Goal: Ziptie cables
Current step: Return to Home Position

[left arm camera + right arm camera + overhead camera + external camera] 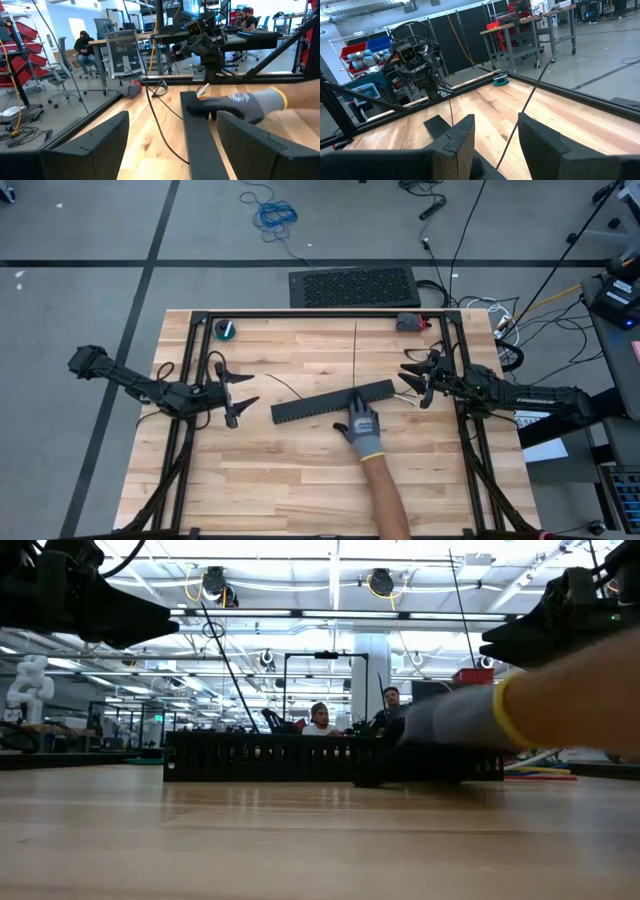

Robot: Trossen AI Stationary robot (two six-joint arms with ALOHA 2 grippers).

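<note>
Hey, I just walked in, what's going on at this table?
A person's gloved hand rests on the black cable duct lying at the middle of the wooden table. The robot is not holding anything: its left hand and right hand hover open, one off each end of the duct.

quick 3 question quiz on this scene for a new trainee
1. Fill in: the left gripper and the right gripper both have their fingers ____.
2. True or false: a gloved hand is on the black cable duct.
3. The coloured wires stick out of the duct's end nearer which gripper? A left, B right.
Key: 1 open; 2 true; 3 B.
</note>
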